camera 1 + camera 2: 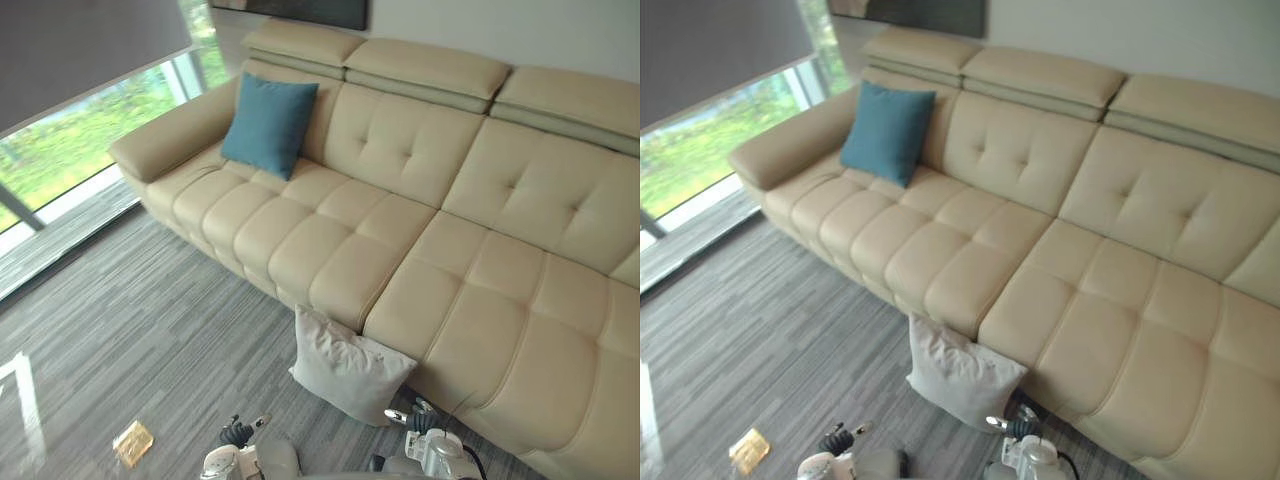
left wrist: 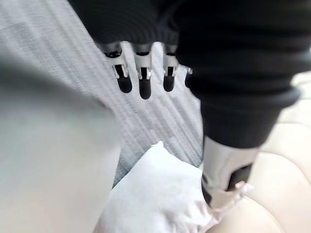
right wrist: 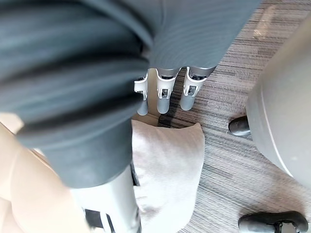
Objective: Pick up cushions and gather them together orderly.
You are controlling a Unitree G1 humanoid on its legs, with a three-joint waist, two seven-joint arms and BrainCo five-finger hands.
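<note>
Left hand (image 2: 144, 77) hangs low in front of the sofa (image 1: 420, 250), palm down, fingers (image 2: 122, 77) straight and apart with nothing in them. Right hand (image 3: 164, 94) is in the same pose a bit further along the sofa's front, fingers (image 3: 190, 92) loose and spread, also carrying nothing. Both sit just short of the white cushion (image 1: 345, 365), not touching it from what I can see.

That white cushion is on the carpet (image 1: 150, 320), standing tilted against the sofa's front edge, right about where the two seat sections meet. One corner pokes up level with the seat edge. The teal cushion (image 1: 268, 122) is up on the sofa's seat, at the end by the armrest (image 1: 165, 135), leaning upright on the backrest.

Room-wise: lots of open grey carpet in front of the sofa's armrest end, running out to the window (image 1: 80, 130). One small yellow scrap (image 1: 132, 442) lies on the carpet well out from the sofa, near my left hand. Between the teal cushion and the sofa's far end it's a long stretch of bare seat.
</note>
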